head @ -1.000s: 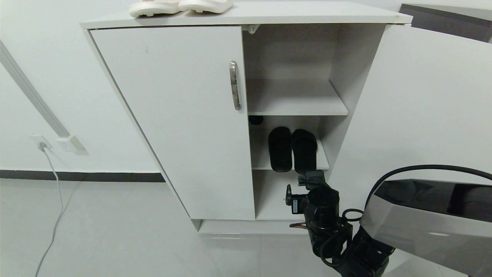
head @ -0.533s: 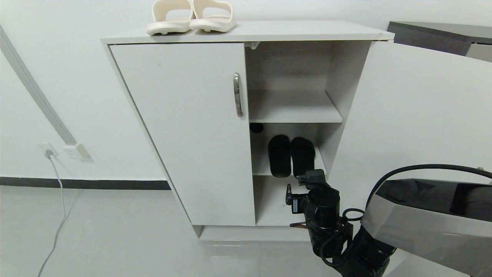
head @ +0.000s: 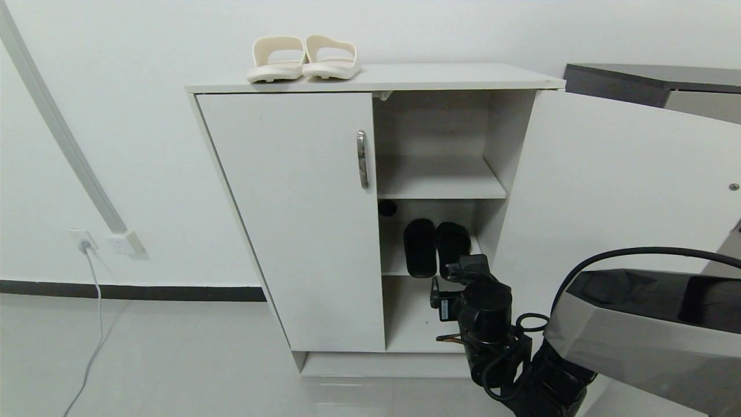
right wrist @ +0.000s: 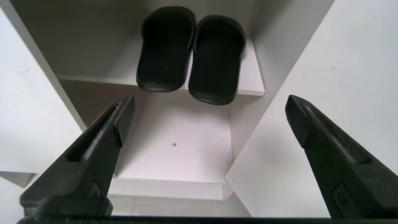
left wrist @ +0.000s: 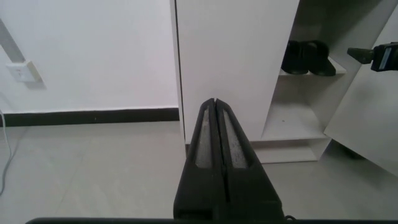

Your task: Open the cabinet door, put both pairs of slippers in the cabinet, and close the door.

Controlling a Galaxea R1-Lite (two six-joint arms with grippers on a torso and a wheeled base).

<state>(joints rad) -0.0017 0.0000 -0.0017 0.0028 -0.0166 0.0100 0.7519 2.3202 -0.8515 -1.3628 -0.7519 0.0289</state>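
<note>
Cabinet [head: 451, 75]: right door [head: 608, 185] swung wide open, left door [head: 301, 220] shut, its metal handle [head: 362, 159] upright along the inner edge.

Black slippers [head: 435, 248]: the pair lies side by side, touching, on the middle shelf [head: 393, 269] of the open right half. I see their heel ends at the shelf's front edge in the right wrist view [right wrist: 189, 55]. The upper shelf [head: 440, 179] and the bottom compartment [head: 411, 313] are bare where I can see them. A small dark object [head: 386, 207] sits at the back of the middle shelf by the left door; I cannot tell what it is.

Cream slippers [head: 304, 58]: the pair is on the cabinet top, toward its left end, side by side and touching.

Right claw [head: 466, 269]: released, its fingers [right wrist: 93, 162] spread wide with nothing between them. It hangs just in front of the open half, near the front edge of the middle shelf, apart from the black slippers.

Left claw [left wrist: 214, 109]: clenched on nothing, its two fingers pressed flat together. It is held over the floor [left wrist: 93, 168], well apart from the cabinet and aimed toward the foot of the left door.

A wall socket [head: 81, 238] with a cable sits on the wall to the left of the cabinet.
</note>
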